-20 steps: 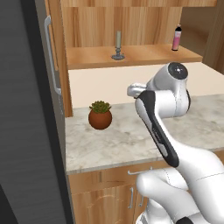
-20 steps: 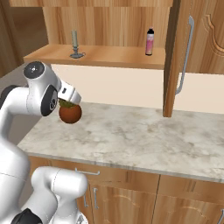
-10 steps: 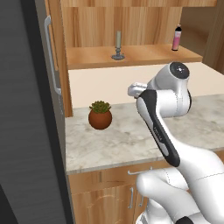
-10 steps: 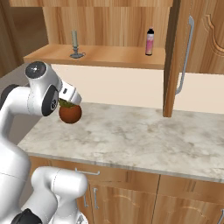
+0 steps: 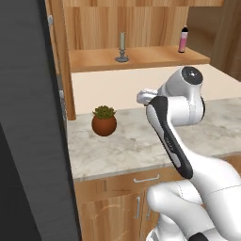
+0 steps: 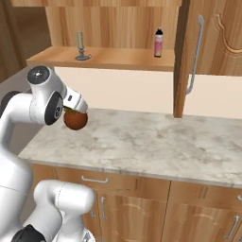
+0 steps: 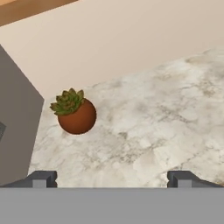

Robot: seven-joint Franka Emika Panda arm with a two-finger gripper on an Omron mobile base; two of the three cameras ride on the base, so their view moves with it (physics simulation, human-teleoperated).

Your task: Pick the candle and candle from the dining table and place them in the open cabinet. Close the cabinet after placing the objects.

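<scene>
A round brown pot holding a small green succulent (image 7: 75, 114) sits at about nine o'clock on a marbled stone counter (image 7: 166, 127). Plain beige wall rises at twelve o'clock. Two dark fingertips (image 7: 41, 178) stand wide apart at six o'clock, empty.

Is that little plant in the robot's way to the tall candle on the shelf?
No. The small potted plant sits low on the marbled counter, while the taper candle stands up on the cabinet shelf. The open gripper hangs above the counter, and nothing visible blocks its way up.
</scene>
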